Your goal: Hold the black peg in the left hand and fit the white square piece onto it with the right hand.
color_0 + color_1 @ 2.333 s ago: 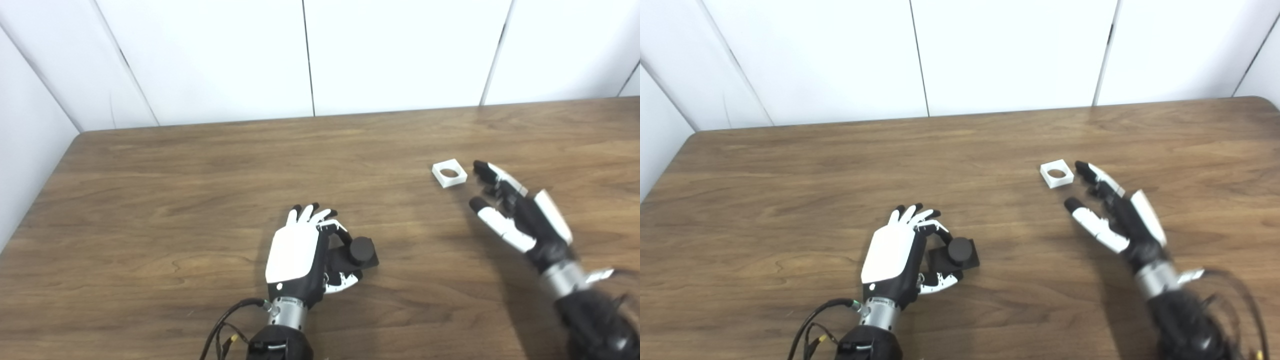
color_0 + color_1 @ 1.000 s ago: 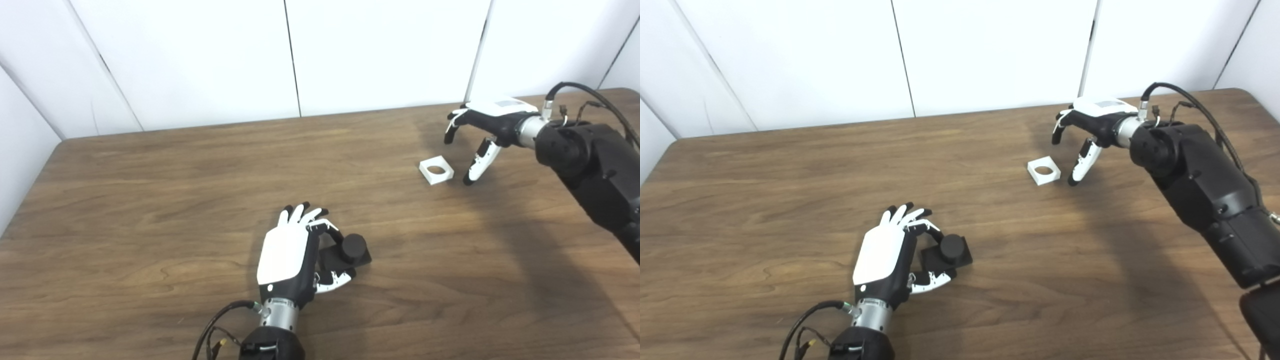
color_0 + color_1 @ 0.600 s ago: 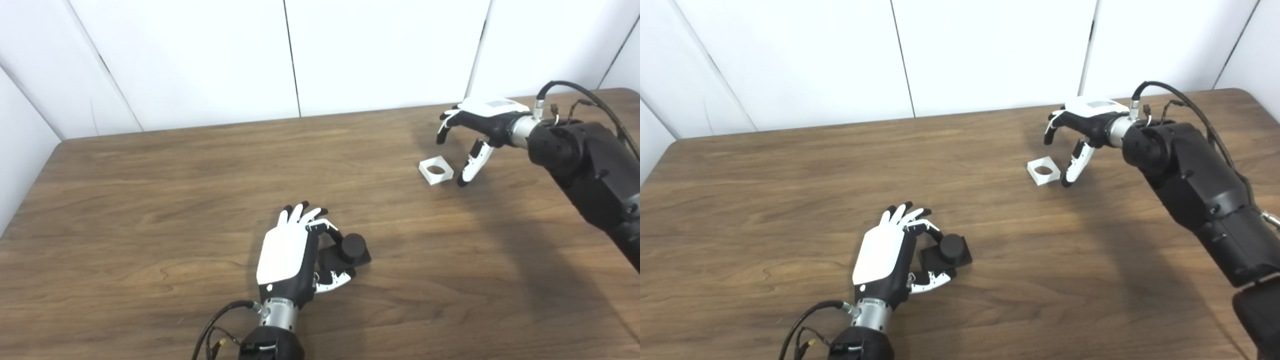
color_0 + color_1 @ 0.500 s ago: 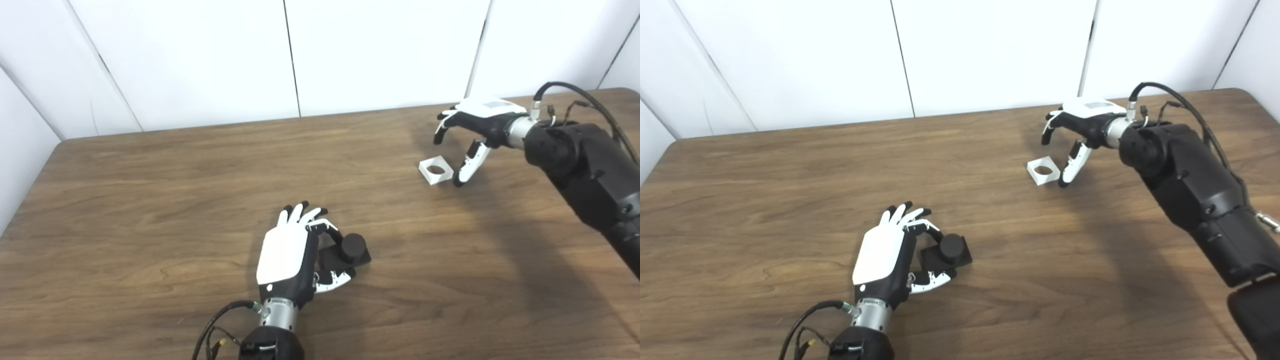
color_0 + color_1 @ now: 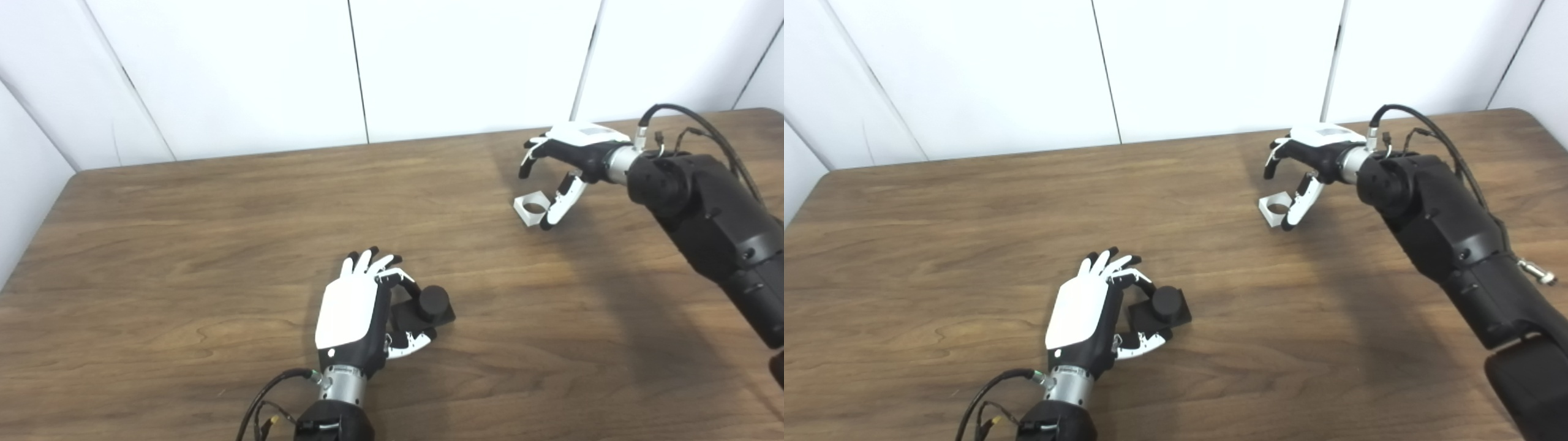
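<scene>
As left robot hand [image 5: 355, 312] grips black peg [image 5: 429, 304], right robot hand [image 5: 560, 168] spread

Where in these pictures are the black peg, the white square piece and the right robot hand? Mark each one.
black peg [image 5: 433, 298], left eye view, on its round top.
white square piece [image 5: 524, 209], left eye view, on its left rim.
right robot hand [image 5: 1318, 151], right eye view, on the back of the hand.

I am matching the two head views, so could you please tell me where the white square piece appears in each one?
Left eye view: the white square piece lies upper right on the table, beside the right hand.
Right eye view: it sits right of centre.
Shared landmark: the black peg at the left hand.
</scene>
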